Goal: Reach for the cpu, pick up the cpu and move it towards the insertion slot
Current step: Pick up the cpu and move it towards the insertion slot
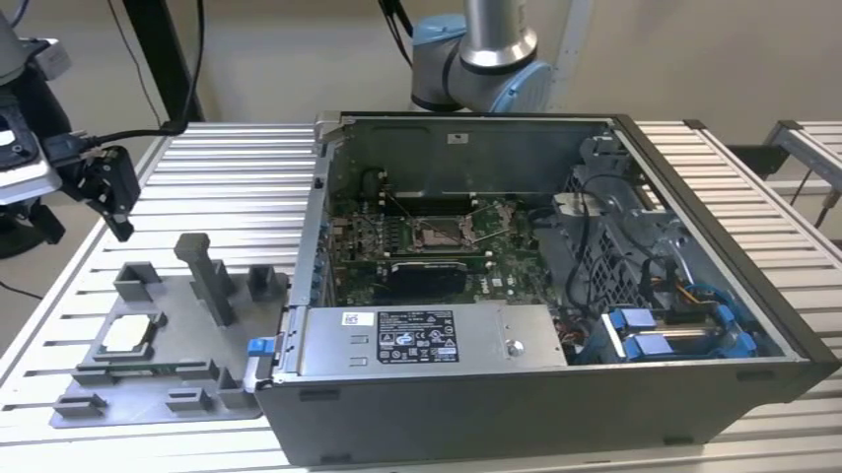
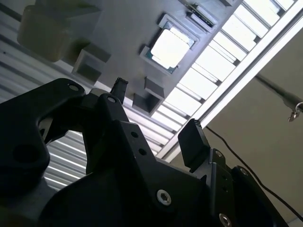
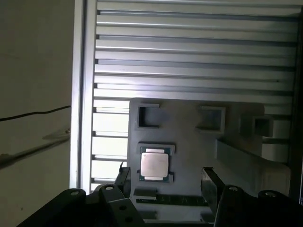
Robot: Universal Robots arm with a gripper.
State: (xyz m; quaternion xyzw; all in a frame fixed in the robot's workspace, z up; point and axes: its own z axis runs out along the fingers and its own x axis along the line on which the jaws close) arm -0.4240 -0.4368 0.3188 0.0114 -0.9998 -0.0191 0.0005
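One cpu (image 1: 125, 335) lies flat, silvery face up, in a square recess of one grey fixture (image 1: 172, 399). One gripper (image 1: 116, 212) hangs above the fixture, apart from the cpu and touching nothing. Its two fingers (image 2: 191, 137) are spread wide with nothing between them, so the gripper is released. In the first wrist view the cpu (image 3: 154, 164) sits below and ahead of the fingertips, roughly in line with the gap between them. Three small square pockets (image 3: 147, 116) on the fixture lie higher in the first wrist view than the cpu does.

One open computer case (image 1: 553, 394) stands beyond the fixture, well apart from the gripper. Inside it is one motherboard (image 1: 355, 246) with one insertion slot (image 1: 439, 234), a square metal frame with its dark centre showing. The case also holds one silver box (image 1: 421, 340) along its near wall, loose cables (image 1: 593, 286) and blue plastic parts (image 1: 658, 335). Fixture and case both rest on one slatted metal table (image 1: 237, 168) beneath the gripper.
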